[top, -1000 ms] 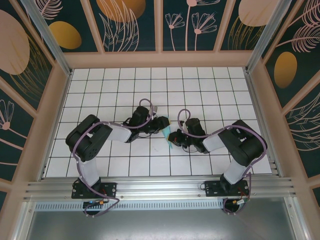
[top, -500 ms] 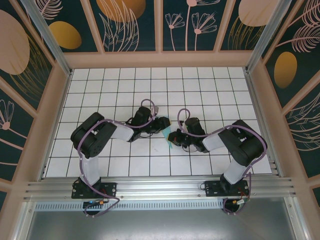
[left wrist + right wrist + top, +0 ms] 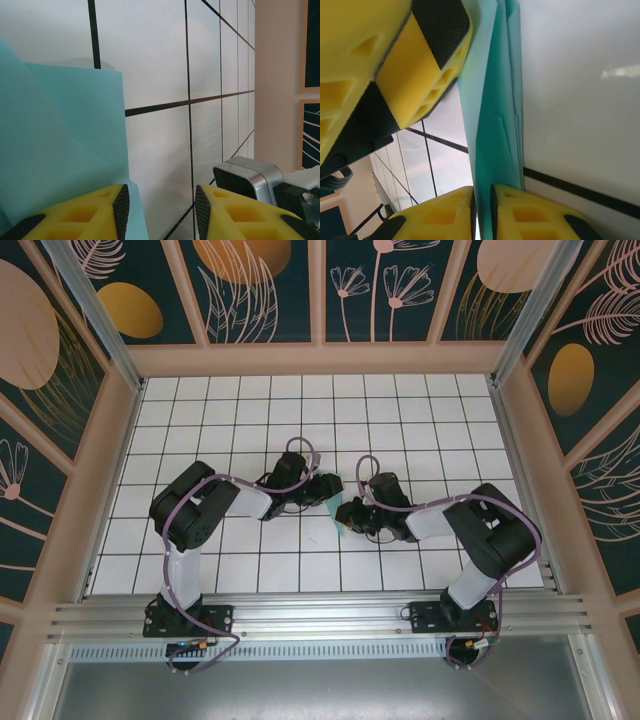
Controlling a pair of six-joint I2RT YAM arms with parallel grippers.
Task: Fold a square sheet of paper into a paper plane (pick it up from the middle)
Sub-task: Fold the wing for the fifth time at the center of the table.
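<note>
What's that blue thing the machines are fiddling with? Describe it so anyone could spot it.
Find the white gridded table, then its middle, where the left gripper and right gripper meet. Between them is folded paper, creased lengthwise. Its pale turquoise stands out from white tiles and black arms.

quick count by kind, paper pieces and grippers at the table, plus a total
folded turquoise paper: 1
grippers: 2 (left gripper, right gripper)
total: 3
</note>
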